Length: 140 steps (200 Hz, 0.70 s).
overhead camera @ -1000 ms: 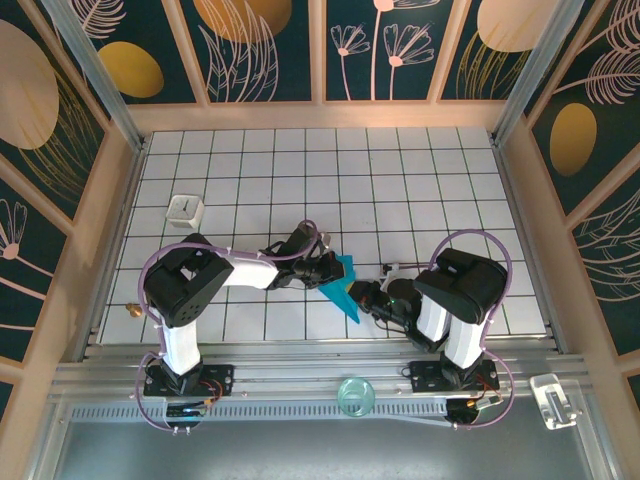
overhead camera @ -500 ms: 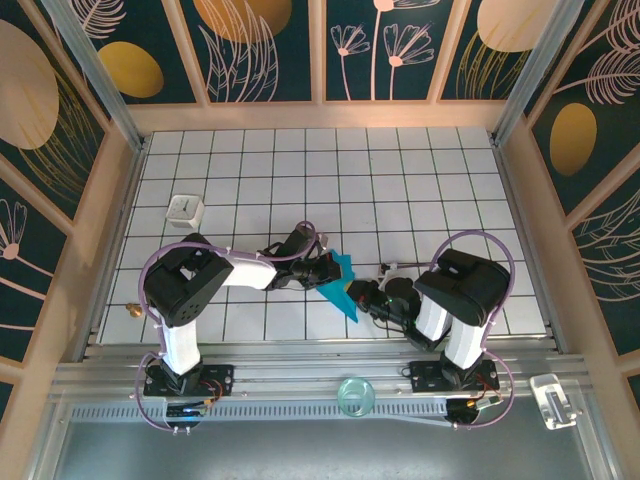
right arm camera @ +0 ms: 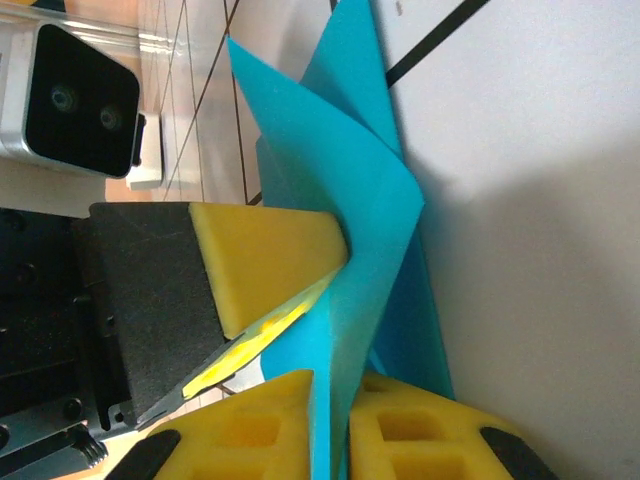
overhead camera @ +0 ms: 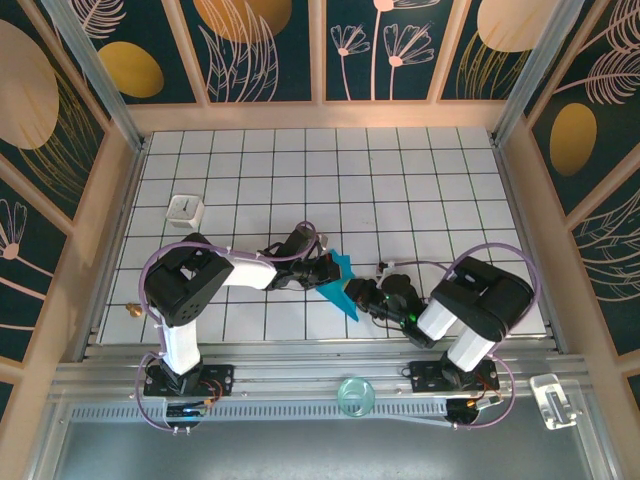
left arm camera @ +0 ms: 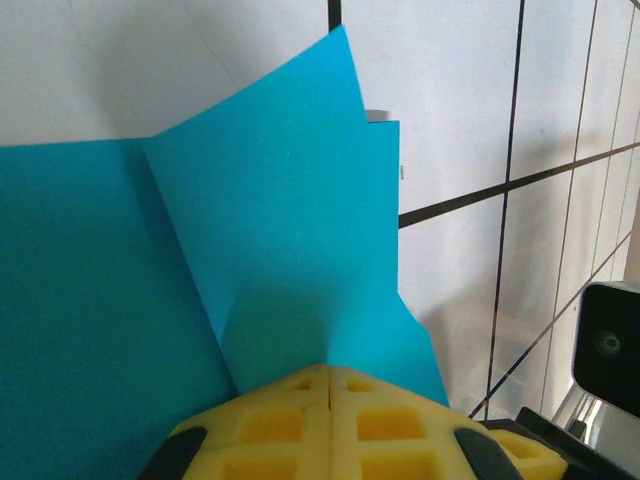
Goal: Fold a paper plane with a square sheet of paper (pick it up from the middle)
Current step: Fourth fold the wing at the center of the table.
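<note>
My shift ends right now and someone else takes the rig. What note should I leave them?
Left gripper: shut on the teal paper, over the near middle tiles.
Right gripper: pads opening around the same paper, close beside the left's.
Done: paper picked up, several creases in, flaps standing out.
Left: not yet a slim dart; finish the folds.

The teal-blue paper plane [left arm camera: 290,230] is thin, smooth, matt paper; the yellow foam fingers [left arm camera: 270,425] look matt and spongy; the white gridded counter [left arm camera: 450,100] is smooth, faintly glossy.
</note>
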Tool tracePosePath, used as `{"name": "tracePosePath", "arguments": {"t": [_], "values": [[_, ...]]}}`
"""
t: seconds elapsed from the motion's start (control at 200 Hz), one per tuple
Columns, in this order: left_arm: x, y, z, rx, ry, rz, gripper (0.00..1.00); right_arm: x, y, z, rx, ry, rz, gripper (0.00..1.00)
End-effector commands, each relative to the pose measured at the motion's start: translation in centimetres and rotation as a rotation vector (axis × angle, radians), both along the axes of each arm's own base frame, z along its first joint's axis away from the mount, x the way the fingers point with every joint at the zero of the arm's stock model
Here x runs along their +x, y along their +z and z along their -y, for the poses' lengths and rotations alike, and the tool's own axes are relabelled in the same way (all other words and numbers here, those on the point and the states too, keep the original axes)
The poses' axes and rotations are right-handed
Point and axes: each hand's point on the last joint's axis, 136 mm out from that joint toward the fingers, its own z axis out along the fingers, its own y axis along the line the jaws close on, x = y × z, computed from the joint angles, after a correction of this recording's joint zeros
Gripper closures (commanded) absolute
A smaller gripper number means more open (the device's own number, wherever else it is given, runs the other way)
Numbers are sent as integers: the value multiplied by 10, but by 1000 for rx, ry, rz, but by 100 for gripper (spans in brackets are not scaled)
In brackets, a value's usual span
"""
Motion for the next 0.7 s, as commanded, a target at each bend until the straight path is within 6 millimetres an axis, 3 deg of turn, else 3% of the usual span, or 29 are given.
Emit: {"name": "tracePosePath", "arguments": {"t": [0.0,0.45,0.696], "values": [[-5,-34,-23,115,23,-49,100,-17,-41,24,-185,-4,-91,84],[-4,-33,-22,111,20,-48,100,-21,-12,23,-211,56,-2,79],[-4,-35,-23,113,18,-49,100,-24,-3,32,-254,62,34,77]]}}
